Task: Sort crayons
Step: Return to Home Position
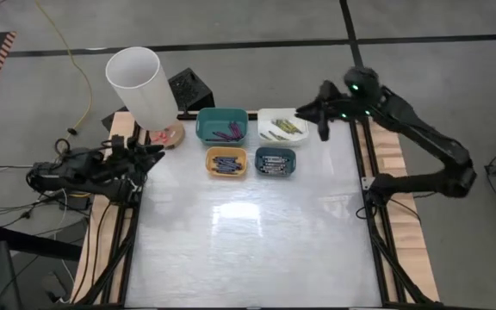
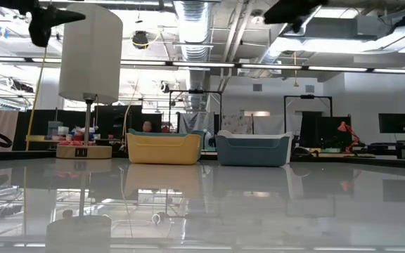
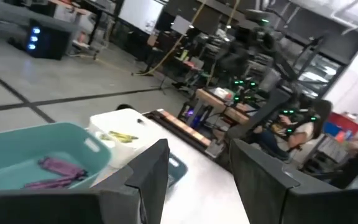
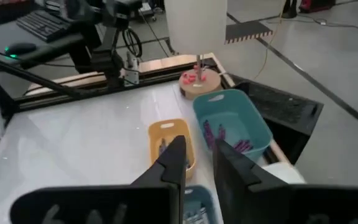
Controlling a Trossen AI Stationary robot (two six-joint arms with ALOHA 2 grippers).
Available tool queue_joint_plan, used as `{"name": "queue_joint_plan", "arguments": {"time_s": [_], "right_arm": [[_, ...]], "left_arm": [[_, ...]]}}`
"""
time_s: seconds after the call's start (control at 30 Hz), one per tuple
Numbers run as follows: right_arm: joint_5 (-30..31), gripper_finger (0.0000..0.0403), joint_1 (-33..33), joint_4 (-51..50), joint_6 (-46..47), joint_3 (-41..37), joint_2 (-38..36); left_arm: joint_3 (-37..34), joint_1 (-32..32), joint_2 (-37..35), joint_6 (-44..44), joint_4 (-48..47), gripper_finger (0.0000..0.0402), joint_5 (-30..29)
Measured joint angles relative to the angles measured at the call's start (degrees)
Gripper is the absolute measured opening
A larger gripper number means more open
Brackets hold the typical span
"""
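Four small bins stand at the table's far middle. The teal bin holds purple crayons. The white bin holds yellow-green crayons. In the yellow bin lie dark blue crayons, and in the blue bin grey ones. My left gripper hangs raised at the table's left edge, open, with nothing between its fingers. My right gripper hangs high by the white bin's right end, its fingers a narrow gap apart and empty.
A lamp with a tall white shade stands on a round wooden base at the far left corner. A black box sits behind it. The glossy tabletop stretches toward the near edge.
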Motion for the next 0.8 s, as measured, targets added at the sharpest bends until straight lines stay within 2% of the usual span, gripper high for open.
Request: {"name": "queue_joint_plan", "arguments": {"time_s": [0.17, 0.27, 0.43, 0.57, 0.8], "right_arm": [[1.1, 0.0076, 0.45, 1.9, 4.89, -9.29, -8.85], [2.37, 0.0076, 2.26, 10.3, 8.41, -17.96, -14.37], [8.78, 0.0076, 7.05, 25.77, 14.09, -31.73, -21.39], [15.52, 0.0076, 11.47, 33.39, 16.12, -39.16, -25.03], [27.11, 0.0076, 19.17, 36.41, 16.64, -45.83, -28.33]], "left_arm": [[-0.02, -0.02, -2.24, 0.27, -3.42, 0.016, -1.81], [-0.02, -0.02, -2.53, 0.64, -3.49, 0.016, -1.74], [-0.02, -0.02, -2.53, 0.94, -4.44, 0.016, -0.92], [-0.04, -0.02, -2.53, 2.48, -4.73, 0.016, 1.35], [-0.04, -0.02, -2.53, 4.1, -8.24, 0.016, 2.37]]}}
